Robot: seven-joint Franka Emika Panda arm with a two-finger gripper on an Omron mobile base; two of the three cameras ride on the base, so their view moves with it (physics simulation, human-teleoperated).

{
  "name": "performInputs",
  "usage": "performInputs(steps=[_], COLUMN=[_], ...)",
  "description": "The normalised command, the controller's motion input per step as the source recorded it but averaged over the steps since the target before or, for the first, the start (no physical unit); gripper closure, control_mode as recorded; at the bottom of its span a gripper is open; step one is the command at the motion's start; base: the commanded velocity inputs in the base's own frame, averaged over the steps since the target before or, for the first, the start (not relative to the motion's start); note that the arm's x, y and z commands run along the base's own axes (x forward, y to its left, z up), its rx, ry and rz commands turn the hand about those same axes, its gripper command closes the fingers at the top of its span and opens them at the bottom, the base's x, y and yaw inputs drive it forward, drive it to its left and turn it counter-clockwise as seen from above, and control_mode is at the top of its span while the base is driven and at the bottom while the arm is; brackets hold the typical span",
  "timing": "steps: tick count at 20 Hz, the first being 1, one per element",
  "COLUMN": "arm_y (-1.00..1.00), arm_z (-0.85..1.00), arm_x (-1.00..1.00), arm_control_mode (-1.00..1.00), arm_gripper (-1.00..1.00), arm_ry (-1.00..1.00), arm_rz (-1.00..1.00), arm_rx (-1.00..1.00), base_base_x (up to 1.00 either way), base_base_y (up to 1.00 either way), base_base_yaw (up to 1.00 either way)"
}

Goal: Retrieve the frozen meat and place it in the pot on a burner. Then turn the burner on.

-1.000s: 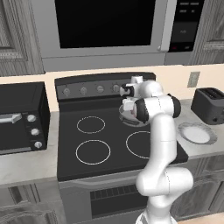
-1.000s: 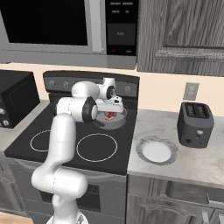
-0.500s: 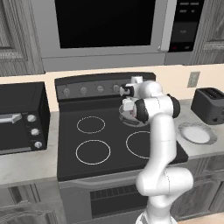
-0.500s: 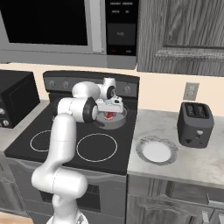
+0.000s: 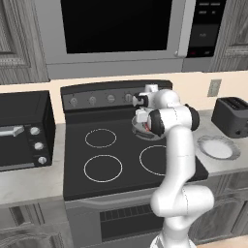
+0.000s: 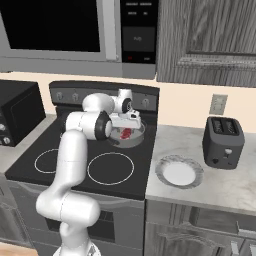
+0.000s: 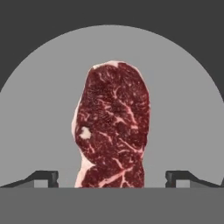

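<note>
The frozen meat (image 7: 113,127) lies flat on the grey floor of the pot (image 6: 136,137) (mid-frame in the hand view, on the stove's back right burner), while the gripper (image 7: 112,177) has its fingers (image 7: 43,177) spread wide, gripping nothing.

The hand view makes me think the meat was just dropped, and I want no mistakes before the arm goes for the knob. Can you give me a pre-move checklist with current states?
1. Frozen meat lies on the pot floor: ok.
2. Tool open, fingertips apart from the meat: ok.
3. Pot sits on the rear right burner of the stove: ok.
4. Tool lifted above the pot rim: cannot tell.
5. Burner on: cannot tell.
6. Knobs unobstructed on the back panel: no, the arm is in front of some.
</note>
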Motion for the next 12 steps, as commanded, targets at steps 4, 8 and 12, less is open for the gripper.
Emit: performInputs(steps=[4,8,12], arm_y=[0.00,0.00,0.00], arm_z=[0.00,0.11,0.18], arm_x=[0.00,-0.11,-0.20], arm_control_mode=[-1.00,-1.00,-1.00], arm_gripper=[-1.00,-1.00,-1.00], arm_ry=[-0.02,-0.19,-0.15], arm_rz=[0.01,0.00,0.00], arm_rx=[0.00,0.00,0.00], base_base_x=[0.00,0.00,0.00], base_base_y=[0.00,0.00,0.00], base_base_yaw=[0.00,0.00,0.00])
